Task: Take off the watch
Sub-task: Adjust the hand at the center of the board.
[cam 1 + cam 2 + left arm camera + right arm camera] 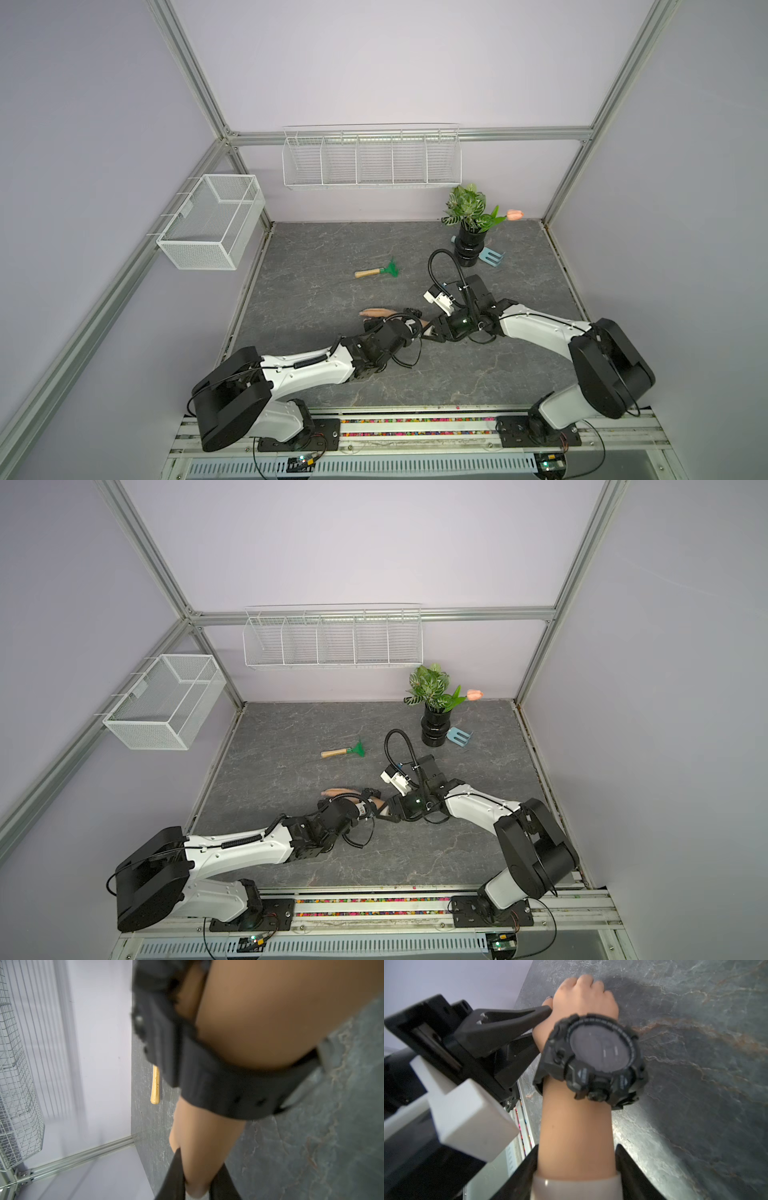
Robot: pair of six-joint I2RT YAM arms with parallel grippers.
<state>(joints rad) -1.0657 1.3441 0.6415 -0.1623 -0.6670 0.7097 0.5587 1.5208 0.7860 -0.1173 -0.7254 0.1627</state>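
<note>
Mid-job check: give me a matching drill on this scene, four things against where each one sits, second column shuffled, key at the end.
1. watch
2. green rake
3. blue fork
4. mesh basket

A. hung on the frame rail
B. alone on the open tabletop
C. strapped round the mannequin wrist
D. partly hidden behind the black pot

Pairs: 1-C, 2-B, 3-D, 4-A

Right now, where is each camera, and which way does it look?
Top views: high over the front rail, facing down at the table; both arms show.
Left wrist: on the left arm, facing the watch, strap side; left gripper clamps the mannequin hand.
Right wrist: on the right arm, facing the watch, dial side; right gripper straddles the forearm.
Shared: both wrist views see the watch.
</note>
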